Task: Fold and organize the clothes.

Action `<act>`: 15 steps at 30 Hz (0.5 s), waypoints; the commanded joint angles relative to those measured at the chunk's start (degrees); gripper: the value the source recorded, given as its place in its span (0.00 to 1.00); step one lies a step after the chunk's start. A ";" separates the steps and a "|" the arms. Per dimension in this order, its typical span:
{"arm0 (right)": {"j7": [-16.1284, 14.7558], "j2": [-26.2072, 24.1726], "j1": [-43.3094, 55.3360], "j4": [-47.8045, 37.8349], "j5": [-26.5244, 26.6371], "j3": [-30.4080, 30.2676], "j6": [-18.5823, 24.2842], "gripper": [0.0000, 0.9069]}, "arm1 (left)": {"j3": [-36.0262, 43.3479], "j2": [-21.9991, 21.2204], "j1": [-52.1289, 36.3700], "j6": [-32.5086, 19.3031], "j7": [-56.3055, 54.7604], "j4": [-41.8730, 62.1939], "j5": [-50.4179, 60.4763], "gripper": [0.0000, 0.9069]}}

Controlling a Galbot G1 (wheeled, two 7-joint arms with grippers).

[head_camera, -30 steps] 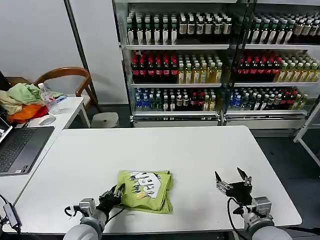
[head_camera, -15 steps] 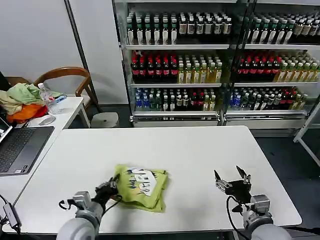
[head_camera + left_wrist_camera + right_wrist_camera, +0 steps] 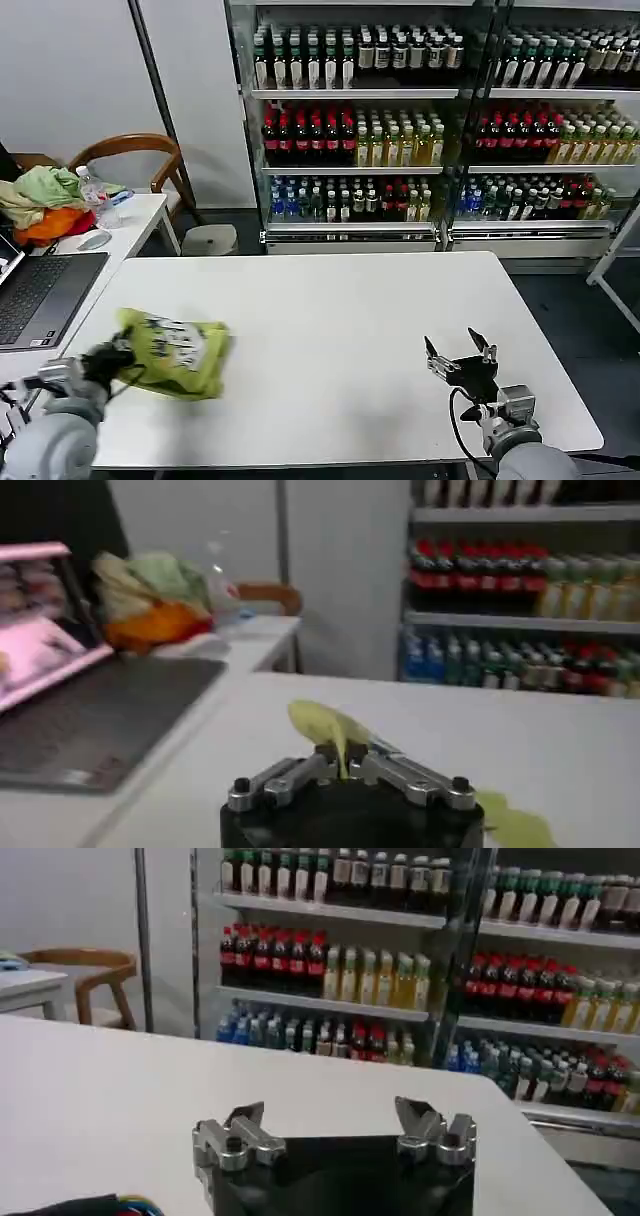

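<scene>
The folded lime T-shirt [image 3: 172, 354], its print showing, hangs over the left edge of the white table [image 3: 340, 320]. My left gripper [image 3: 112, 360] is shut on the shirt's left edge. In the left wrist view a fold of the lime T-shirt [image 3: 325, 726] sticks up between the shut jaws of the left gripper [image 3: 342, 757]. My right gripper [image 3: 459, 354] hovers open over the table's front right. In the right wrist view the right gripper [image 3: 332, 1121] holds nothing.
A laptop [image 3: 40, 293] lies on the side table to the left, beside a heap of pale green, beige and orange garments [image 3: 42, 203], a bottle [image 3: 93, 190] and a wooden chair [image 3: 135, 160]. Shelves of drink bottles [image 3: 400, 120] stand behind the table.
My left gripper has carried the folded T-shirt from the table's front middle to its left edge. The right gripper has barely moved.
</scene>
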 commanded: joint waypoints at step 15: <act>0.06 0.95 -3.51 1.95 -1.94 1.72 -0.09 1.00 | 47.04 -15.75 -3.77 -10.92 10.17 -2.97 47.30 0.06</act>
